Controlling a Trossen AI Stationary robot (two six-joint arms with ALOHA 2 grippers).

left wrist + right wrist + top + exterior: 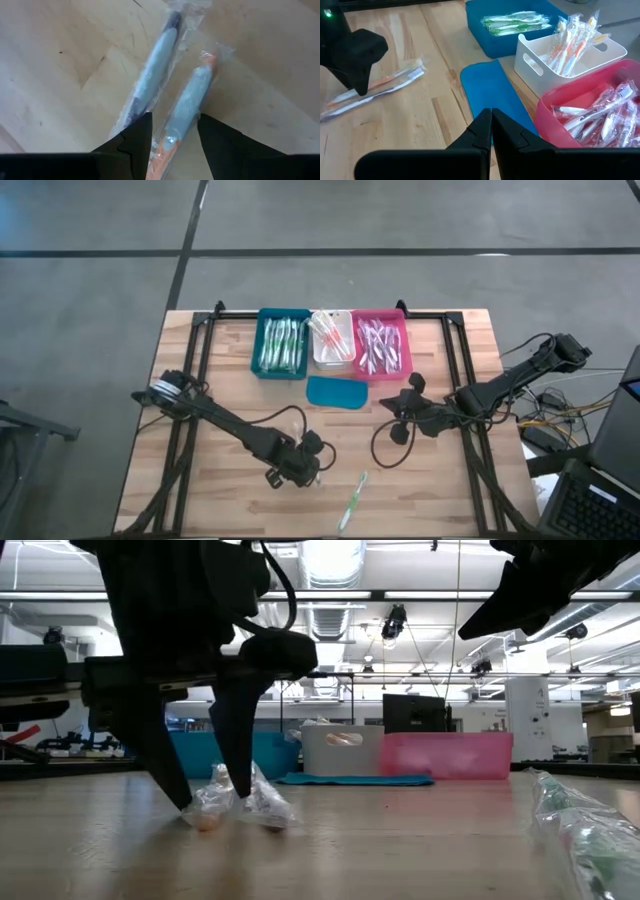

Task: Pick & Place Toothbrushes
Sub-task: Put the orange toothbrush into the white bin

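Note:
Two wrapped toothbrushes lie side by side on the wood under my left gripper [172,145]: an orange-accented one [187,107] and a dark-accented one [152,75]. The gripper is open, pointing down, near the table's near edge [300,468]. Its fingers stand on either side of the orange one, tips at the table [205,802]. A third, green toothbrush [352,500] lies alone to the right. My right gripper [491,120] is shut, empty, and hovers just to the right of the flat teal lid [487,90]. Teal [283,345], white [332,340] and pink [380,345] bins hold more toothbrushes.
The three bins stand in a row at the table's far edge, with the teal lid [337,392] lying flat just in front of them. Black frame rails [200,340] run along both sides of the table. Bare wood lies between the lid and the loose toothbrushes.

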